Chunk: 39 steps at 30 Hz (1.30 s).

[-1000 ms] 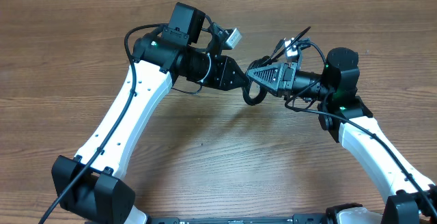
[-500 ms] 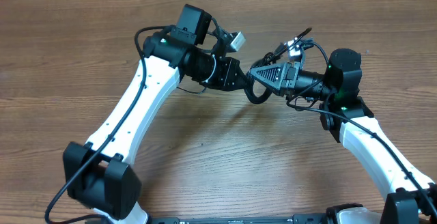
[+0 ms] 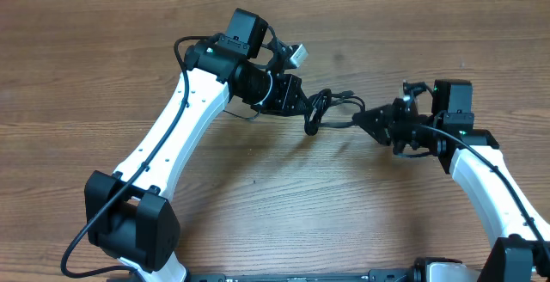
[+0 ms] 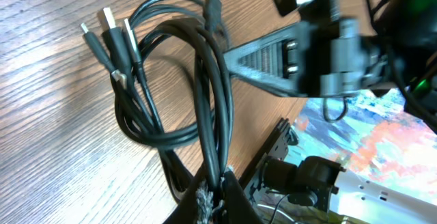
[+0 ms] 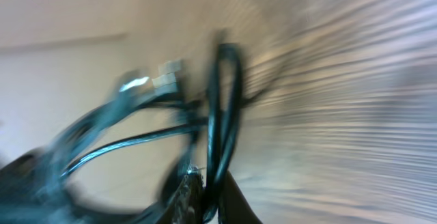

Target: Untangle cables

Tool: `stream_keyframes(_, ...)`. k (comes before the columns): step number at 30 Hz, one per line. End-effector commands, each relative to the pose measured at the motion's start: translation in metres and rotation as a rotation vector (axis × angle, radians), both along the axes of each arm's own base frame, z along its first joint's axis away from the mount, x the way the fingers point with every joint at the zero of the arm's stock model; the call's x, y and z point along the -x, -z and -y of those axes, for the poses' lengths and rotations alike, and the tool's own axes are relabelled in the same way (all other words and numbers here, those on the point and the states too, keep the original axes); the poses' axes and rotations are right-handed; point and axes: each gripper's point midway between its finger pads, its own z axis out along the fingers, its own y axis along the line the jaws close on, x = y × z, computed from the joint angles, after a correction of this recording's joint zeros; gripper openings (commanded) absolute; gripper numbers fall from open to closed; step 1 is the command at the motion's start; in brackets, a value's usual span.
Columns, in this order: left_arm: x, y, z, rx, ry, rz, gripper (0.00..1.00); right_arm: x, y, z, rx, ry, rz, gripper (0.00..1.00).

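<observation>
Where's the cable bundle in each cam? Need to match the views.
Overhead: cables at centre, strung between left gripper and right gripper.
Left wrist: cables loop across centre-left, plug ends at upper left.
Right wrist: blurred; cables loop at centre, rising from the bottom edge.
Shared landmark: the right gripper, shut on the cables, is upper right in the left wrist view and bottom centre in its own.

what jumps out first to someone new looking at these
Two arms meet over the table, a tangle of black cables strung between the left pincer and right pincer, both shut on it. The left wrist view shows the loops splayed against the wood, silver plug ends at upper left.
</observation>
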Motion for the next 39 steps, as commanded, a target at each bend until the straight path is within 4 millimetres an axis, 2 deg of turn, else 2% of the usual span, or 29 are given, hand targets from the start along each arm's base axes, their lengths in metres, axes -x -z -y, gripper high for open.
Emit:
stream_keyframes(1, -0.001, -0.009, 0.002, 0.055, 0.008, -0.008, 0.04, 0.002, 0.039, 0.055, 0.374, 0.115, -0.038, 0.04)
stream_keyframes(4, 0.002, -0.022, 0.004, 0.088, 0.021, 0.012, 0.04, 0.015, 0.053, 0.074, 0.489, 0.145, -0.113, 0.04)
stream_keyframes(7, 0.005, -0.037, 0.003, 0.104, 0.023, 0.053, 0.04, 0.017, 0.055, 0.075, 0.504, 0.124, -0.111, 0.04)
stream_keyframes(9, 0.007, -0.05, 0.001, 0.115, 0.022, 0.095, 0.04, 0.015, 0.049, 0.068, 0.48, 0.079, -0.076, 0.1)
stream_keyframes(10, 0.011, -0.062, -0.002, 0.119, 0.019, 0.129, 0.04, 0.01, 0.036, 0.056, 0.433, 0.011, -0.017, 0.19)
stream_keyframes(12, 0.016, -0.075, -0.003, 0.134, 0.02, 0.164, 0.04, 0.005, 0.019, 0.048, 0.399, -0.027, 0.026, 0.27)
stream_keyframes(16, 0.023, -0.089, -0.006, 0.133, 0.018, 0.212, 0.04, -0.002, -0.025, 0.032, 0.327, -0.108, 0.119, 0.36)
stream_keyframes(20, 0.014, -0.082, -0.012, 0.043, -0.027, 0.267, 0.04, -0.002, -0.056, 0.016, 0.234, -0.164, 0.171, 0.43)
stream_keyframes(22, 0.009, -0.078, -0.016, 0.008, -0.049, 0.281, 0.04, 0.0, -0.063, 0.01, 0.188, -0.183, 0.183, 0.43)
stream_keyframes(29, -0.006, -0.068, -0.029, -0.09, -0.14, 0.302, 0.04, 0.006, -0.074, -0.003, 0.094, -0.224, 0.198, 0.46)
stream_keyframes(31, -0.013, -0.066, -0.033, -0.12, -0.178, 0.311, 0.04, 0.006, -0.075, -0.004, 0.085, -0.223, 0.19, 0.5)
stream_keyframes(35, -0.016, -0.066, -0.033, -0.118, -0.187, 0.313, 0.04, 0.007, -0.074, -0.004, 0.071, -0.203, 0.161, 0.56)
stream_keyframes(39, -0.018, -0.059, -0.031, -0.124, -0.198, 0.284, 0.04, 0.005, -0.075, -0.004, 0.043, -0.16, 0.115, 0.56)
